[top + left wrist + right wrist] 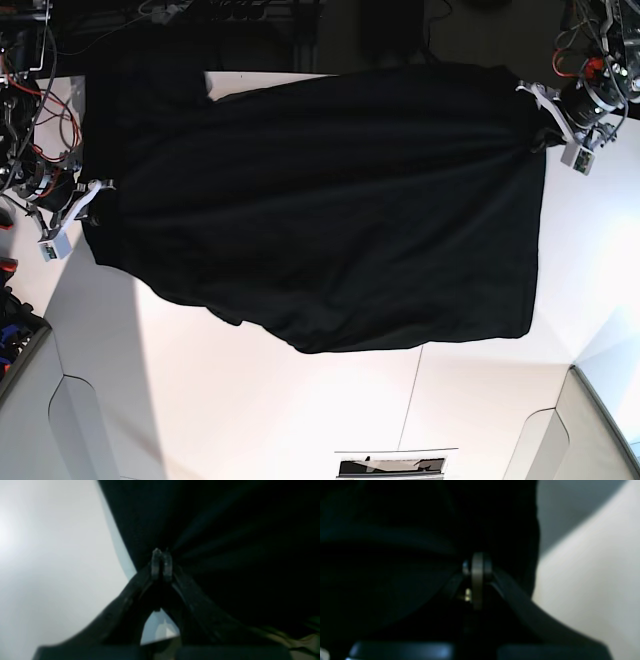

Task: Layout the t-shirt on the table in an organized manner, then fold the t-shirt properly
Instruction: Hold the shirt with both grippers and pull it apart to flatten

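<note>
Base view | t-shirt (330, 200) stretched above table (300, 410) | cables (40, 100) nearby

The black t-shirt (330, 200) is stretched wide across the upper and middle part of the base view, its cloth pulled taut into creases toward both side edges, its lower hem sagging. No print shows. Beneath it the white counter (300, 410) fills the lower frame, a thin dark seam crossing it.
</note>
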### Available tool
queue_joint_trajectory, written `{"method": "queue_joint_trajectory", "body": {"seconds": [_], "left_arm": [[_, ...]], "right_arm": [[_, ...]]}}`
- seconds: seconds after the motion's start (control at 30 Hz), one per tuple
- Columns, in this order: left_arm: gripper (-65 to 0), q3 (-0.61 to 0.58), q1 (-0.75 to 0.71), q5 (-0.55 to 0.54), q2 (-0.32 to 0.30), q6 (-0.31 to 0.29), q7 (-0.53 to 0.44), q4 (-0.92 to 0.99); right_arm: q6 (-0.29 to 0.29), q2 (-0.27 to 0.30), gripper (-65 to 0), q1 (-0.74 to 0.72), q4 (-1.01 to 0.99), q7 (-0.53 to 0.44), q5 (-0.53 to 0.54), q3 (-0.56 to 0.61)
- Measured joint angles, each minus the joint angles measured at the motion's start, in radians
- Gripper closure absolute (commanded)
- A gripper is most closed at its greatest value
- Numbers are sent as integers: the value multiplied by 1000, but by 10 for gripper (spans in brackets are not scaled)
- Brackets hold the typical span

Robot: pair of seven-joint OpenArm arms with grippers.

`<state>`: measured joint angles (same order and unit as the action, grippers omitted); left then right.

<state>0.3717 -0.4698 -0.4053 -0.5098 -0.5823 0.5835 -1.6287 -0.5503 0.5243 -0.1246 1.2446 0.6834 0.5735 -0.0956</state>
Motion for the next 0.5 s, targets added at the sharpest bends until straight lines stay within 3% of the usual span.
{"method": "queue_joint_trajectory", "body": {"seconds": [0.13,0.27,0.5], "left_arm": [[0,-3,59,23,-47,47,37,6],[0,2,77,-49,-97,14,60,5],[0,1,82,-156,-100,-9,113,-29]], "right_arm": [[19,-11,0,8,73,37,-26,-23],[24,-2,0,-11,163,44,-31,-101],[23,-17,0,-124,157,53,14,-127]]}}
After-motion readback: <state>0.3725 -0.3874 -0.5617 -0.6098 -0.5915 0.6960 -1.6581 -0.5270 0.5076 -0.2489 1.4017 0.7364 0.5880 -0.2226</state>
